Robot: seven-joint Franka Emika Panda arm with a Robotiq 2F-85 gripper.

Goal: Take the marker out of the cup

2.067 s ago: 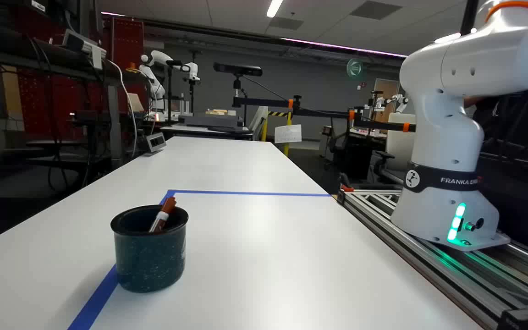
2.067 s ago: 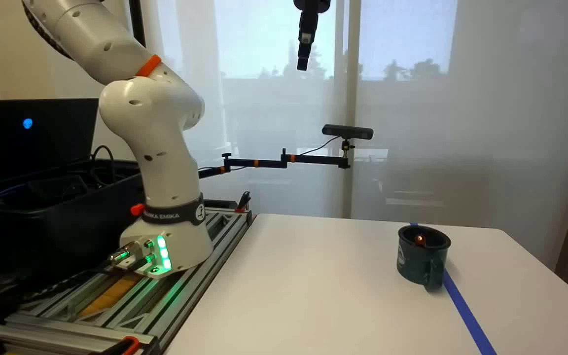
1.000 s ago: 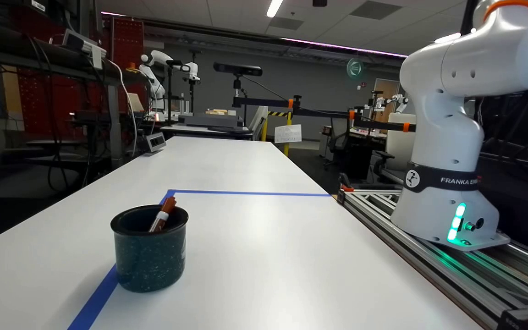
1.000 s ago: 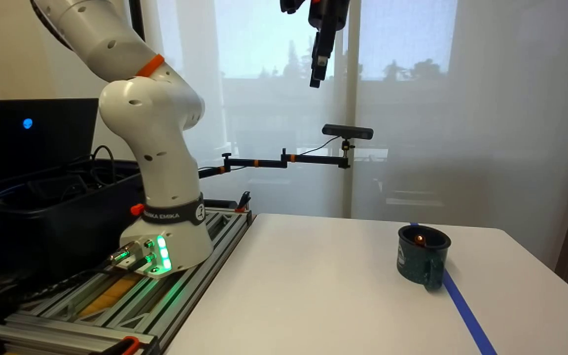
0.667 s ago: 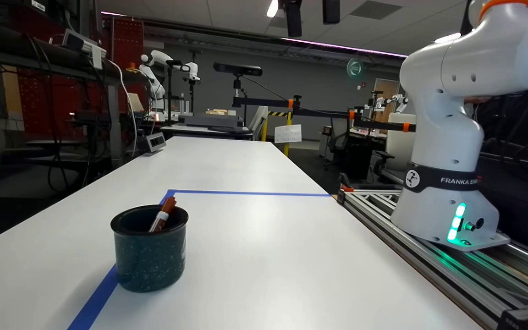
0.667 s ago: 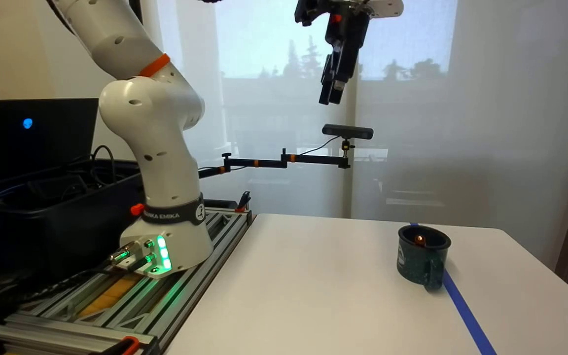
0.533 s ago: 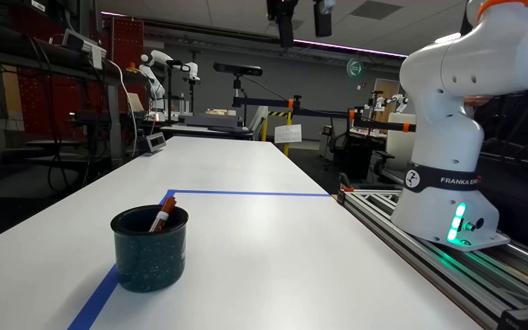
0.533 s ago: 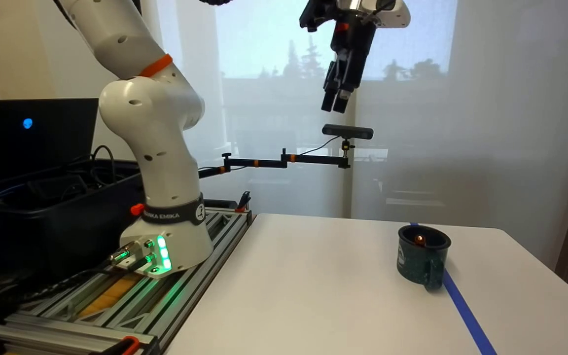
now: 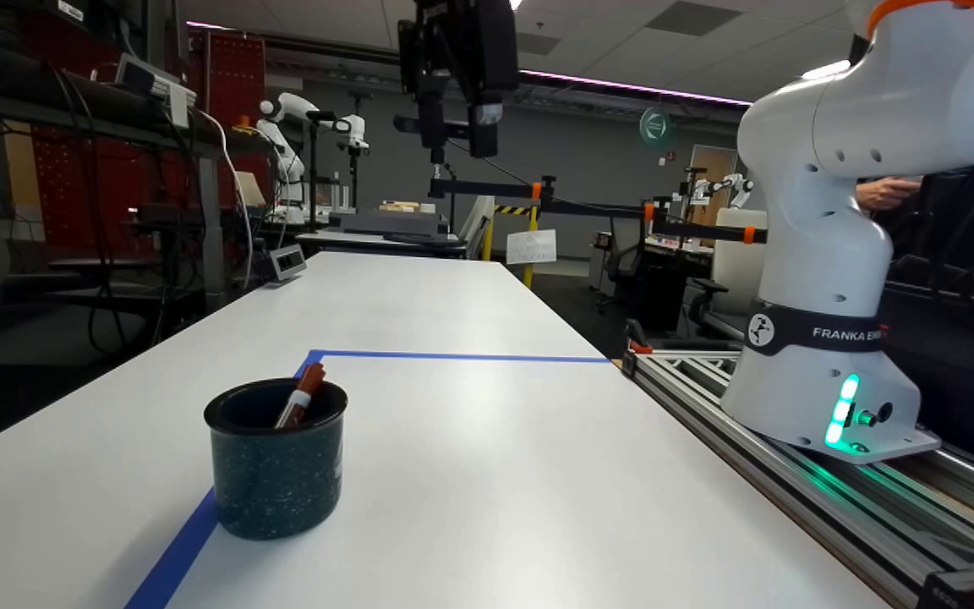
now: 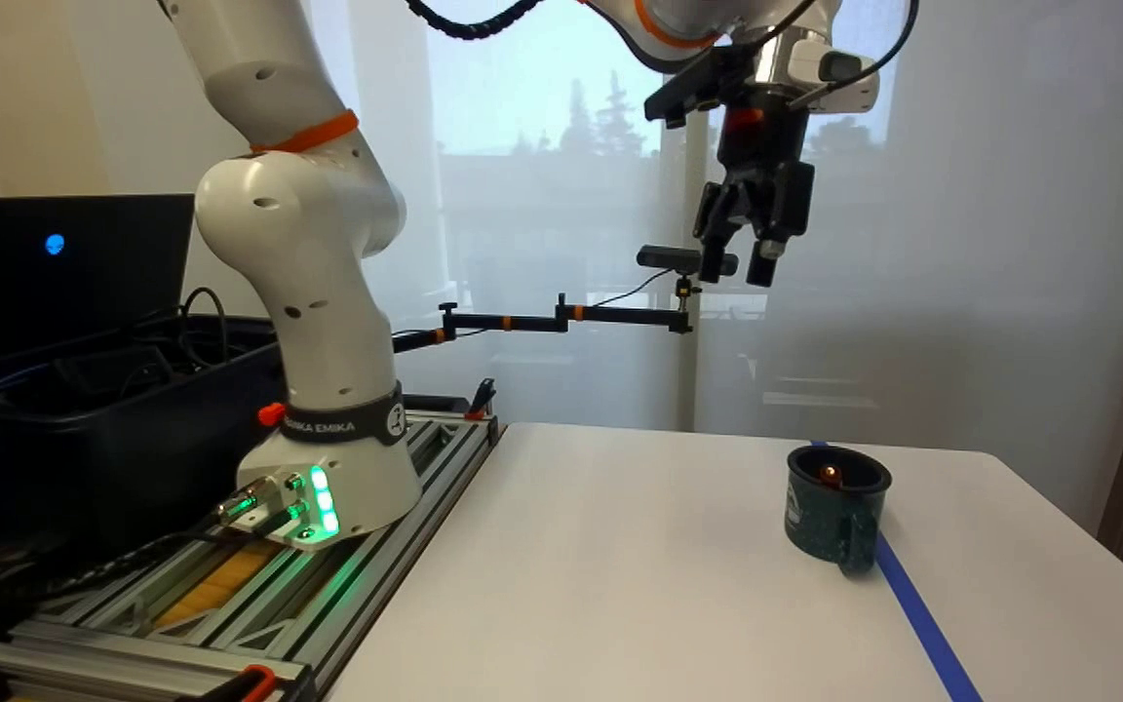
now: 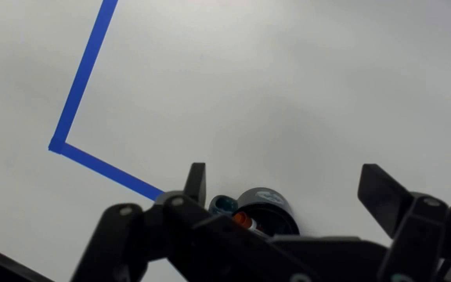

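Lower over the counter (image 10: 610, 565) than a moment ago, my tool (image 10: 736, 274) hangs well above the level of the cup (image 10: 823, 526) and nearer to it, fingers spread apart. The cup stands upright; inside it the marker (image 9: 300, 397) leans, reddish cap poking past the rim.
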